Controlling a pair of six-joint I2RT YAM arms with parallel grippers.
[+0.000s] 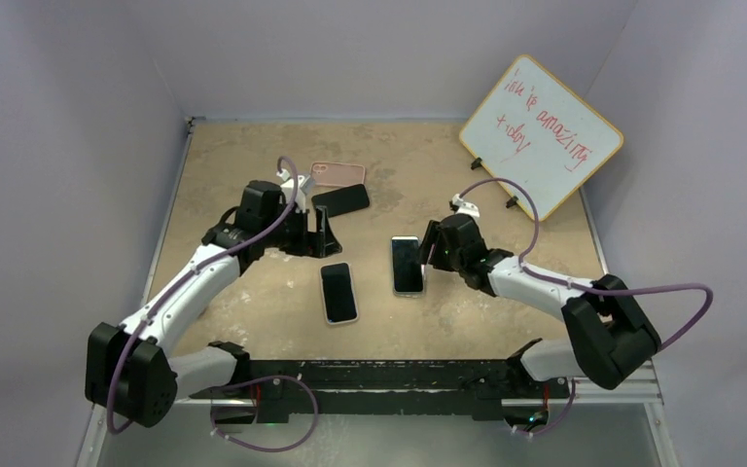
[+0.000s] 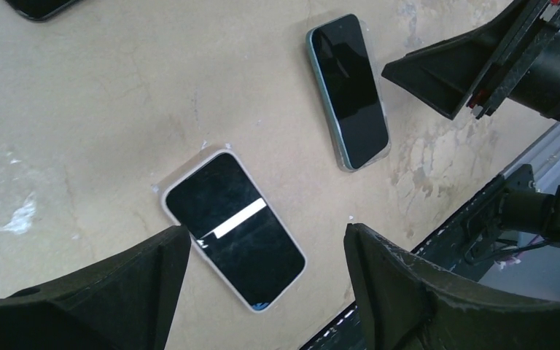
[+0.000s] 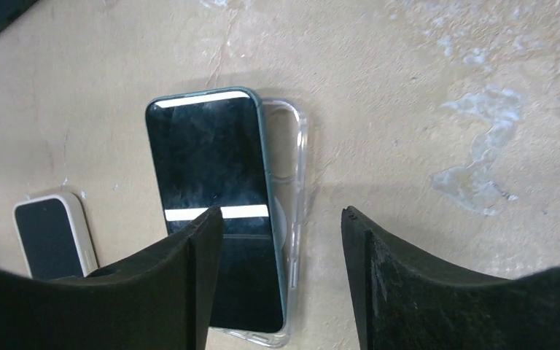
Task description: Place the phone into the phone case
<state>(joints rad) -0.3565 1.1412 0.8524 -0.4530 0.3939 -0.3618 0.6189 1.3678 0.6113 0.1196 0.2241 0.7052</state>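
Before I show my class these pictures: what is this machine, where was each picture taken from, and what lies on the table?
This is a robot with two arms, each ending in a two-finger gripper. The wide picture looks down from above and behind; the other two come from wrist cameras. On the table lie a pink case, what looks like a black phone, a phone in a pale case, and a green phone partly on a clear case. A whiteboard leans at the far right. The left gripper and the right gripper are both open, holding nothing; the right one hangs over the green phone's edge.
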